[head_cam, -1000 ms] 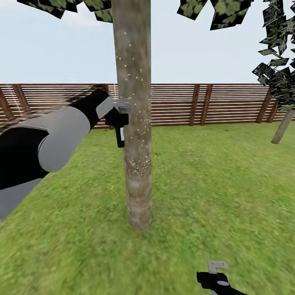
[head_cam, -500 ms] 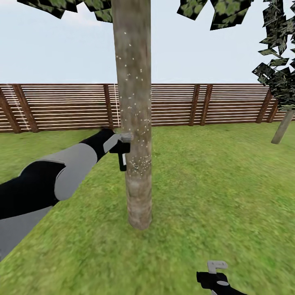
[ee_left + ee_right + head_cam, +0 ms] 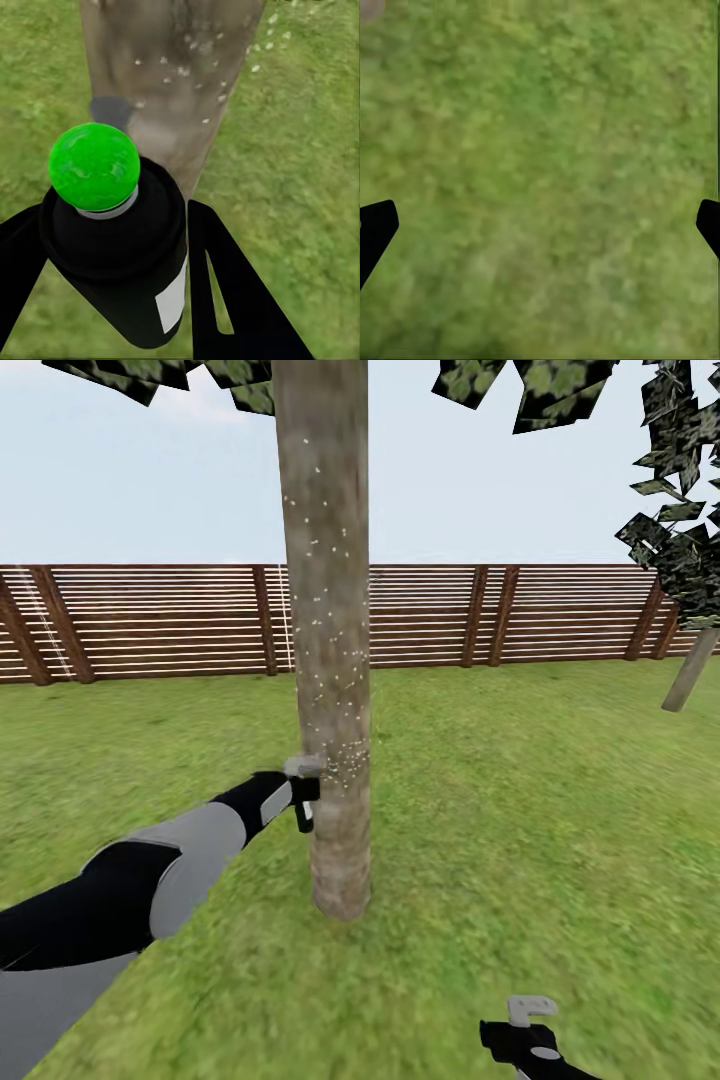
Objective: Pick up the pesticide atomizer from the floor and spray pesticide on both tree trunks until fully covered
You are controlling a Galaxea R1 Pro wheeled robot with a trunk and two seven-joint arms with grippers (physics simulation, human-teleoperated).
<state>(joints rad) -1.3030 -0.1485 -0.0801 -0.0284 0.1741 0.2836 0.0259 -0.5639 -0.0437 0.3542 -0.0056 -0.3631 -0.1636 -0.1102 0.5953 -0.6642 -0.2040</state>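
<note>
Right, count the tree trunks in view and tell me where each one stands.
2. The near tree trunk stands on the lawn straight ahead, speckled with pale droplets, beside the left gripper. The far tree trunk leans at the right edge near the fence. Others may lie outside the frame.

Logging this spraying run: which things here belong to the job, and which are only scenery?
Part of the job:
- pesticide atomizer, held in the left pincer
- near tree trunk, speckled white

Scenery:
- second tree trunk, far right
- wooden fence
- lawn
- right pincer, open over grass
</note>
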